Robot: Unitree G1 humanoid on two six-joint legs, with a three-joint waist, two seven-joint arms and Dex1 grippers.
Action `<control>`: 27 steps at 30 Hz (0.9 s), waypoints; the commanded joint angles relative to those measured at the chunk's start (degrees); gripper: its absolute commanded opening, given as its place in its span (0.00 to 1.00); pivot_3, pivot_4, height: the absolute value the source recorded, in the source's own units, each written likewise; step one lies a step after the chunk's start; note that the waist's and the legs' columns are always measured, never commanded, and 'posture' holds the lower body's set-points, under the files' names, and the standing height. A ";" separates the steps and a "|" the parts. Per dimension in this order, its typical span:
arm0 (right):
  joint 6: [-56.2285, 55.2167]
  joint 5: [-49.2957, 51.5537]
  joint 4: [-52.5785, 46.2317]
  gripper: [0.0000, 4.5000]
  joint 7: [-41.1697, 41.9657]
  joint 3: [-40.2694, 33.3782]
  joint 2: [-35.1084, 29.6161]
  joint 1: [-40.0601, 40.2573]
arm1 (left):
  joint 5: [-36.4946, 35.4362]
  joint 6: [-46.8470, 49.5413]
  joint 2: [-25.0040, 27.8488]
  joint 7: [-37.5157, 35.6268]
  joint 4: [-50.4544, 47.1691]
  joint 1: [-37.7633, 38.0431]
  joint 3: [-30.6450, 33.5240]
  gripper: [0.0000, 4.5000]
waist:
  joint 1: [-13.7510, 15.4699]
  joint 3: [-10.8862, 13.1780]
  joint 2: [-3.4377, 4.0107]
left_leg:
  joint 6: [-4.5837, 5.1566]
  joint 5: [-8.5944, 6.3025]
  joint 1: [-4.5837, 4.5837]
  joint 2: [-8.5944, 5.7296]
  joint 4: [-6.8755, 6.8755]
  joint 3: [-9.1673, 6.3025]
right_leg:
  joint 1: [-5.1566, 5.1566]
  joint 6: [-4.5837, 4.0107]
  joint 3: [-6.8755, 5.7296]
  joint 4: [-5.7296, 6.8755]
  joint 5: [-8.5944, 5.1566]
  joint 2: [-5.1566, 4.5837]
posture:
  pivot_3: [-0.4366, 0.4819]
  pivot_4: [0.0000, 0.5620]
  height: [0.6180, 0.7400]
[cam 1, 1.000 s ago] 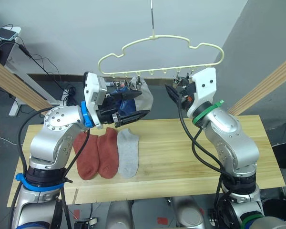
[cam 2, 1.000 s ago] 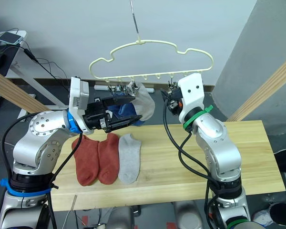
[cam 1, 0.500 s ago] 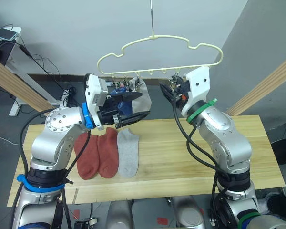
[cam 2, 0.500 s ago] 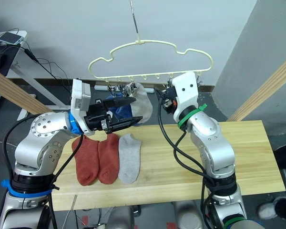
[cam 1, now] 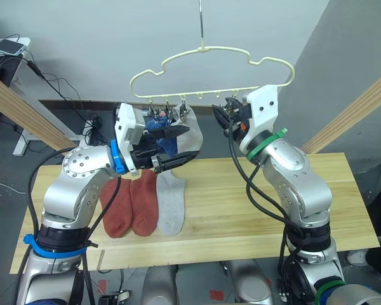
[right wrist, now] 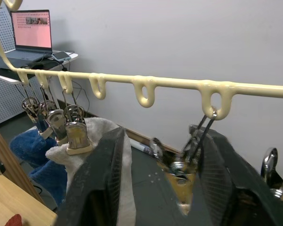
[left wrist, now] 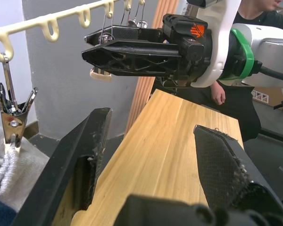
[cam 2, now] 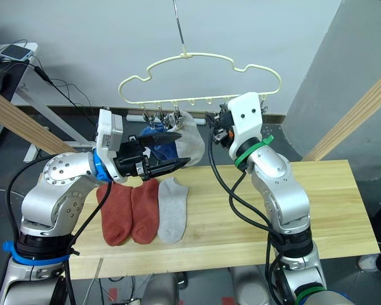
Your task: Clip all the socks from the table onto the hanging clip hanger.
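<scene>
The pale yellow clip hanger (cam 1: 209, 70) hangs over the table's (cam 1: 241, 216) far edge. Two blue socks (cam 2: 162, 149) and a light grey sock (cam 1: 193, 130) hang from its left clips. Two rust-red socks (cam 1: 117, 206) (cam 1: 144, 203) and a grey sock (cam 1: 171, 203) lie side by side on the table's left half. My left gripper (cam 1: 192, 141) is open and empty right beside the hung socks. My right gripper (right wrist: 164, 134) is up at the hanger's bar, its fingers apart on either side of a metal clip (right wrist: 181, 186).
Slanted wooden beams stand at the left (cam 1: 19, 108) and right (cam 1: 362, 114). A desk with a phone (cam 1: 9, 46) and a laptop (right wrist: 33, 30) stands at the back left, with cables on the floor. A person (left wrist: 254, 19) stands beyond the table's right end.
My right gripper has moved left along the hanger's bar and closer to a clip. My left gripper has shifted slightly right and stayed open.
</scene>
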 commanded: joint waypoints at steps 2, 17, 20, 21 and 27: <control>-1.51 0.94 -1.10 0.14 -0.12 -0.68 0.41 -0.82 | 0.76 -1.30 -0.80 1.70 -1.96 1.66 0.19 0.70 | -0.02 0.00 0.00 | 0.00 0.00 0.00 0.01 0.05 -0.01 | 0.00 0.00 0.00 0.04 0.00 0.02 | 0.21 0.57 0.93; -1.31 1.21 -0.99 0.02 0.15 -1.06 0.02 -1.01 | 18.65 1.11 -6.49 23.90 -4.77 25.84 -4.28 1.00 | -0.13 0.00 0.01 | 0.01 -0.01 -0.02 0.03 0.05 0.02 | -0.07 0.00 0.08 0.04 0.00 -0.01 | 0.21 0.60 0.93; -1.22 1.38 -0.90 0.02 0.47 -0.82 0.00 -0.99 | 21.36 0.65 -11.07 29.04 -1.25 27.94 -6.14 1.00 | 0.11 -0.01 0.01 | 0.02 -0.01 -0.02 0.01 0.04 0.00 | -0.08 -0.05 0.05 0.07 0.03 -0.01 | 0.21 0.60 0.93; -1.09 1.43 -0.93 0.02 0.53 -0.77 -0.03 -1.01 | 21.71 0.73 -12.66 30.06 0.23 27.83 -6.61 1.00 | 0.16 -0.01 0.01 | 0.02 -0.01 -0.02 0.00 0.06 0.00 | -0.07 -0.05 0.05 0.07 0.03 -0.01 | 0.20 0.61 0.93; -0.44 1.70 -1.33 0.02 0.42 -0.50 -0.25 -1.06 | 23.87 0.82 -18.04 34.40 6.78 24.34 -6.85 1.00 | 0.04 -0.01 0.01 | 0.03 0.00 -0.02 0.03 0.10 0.02 | -0.08 -0.06 0.07 0.08 0.03 0.07 | 0.18 0.61 0.93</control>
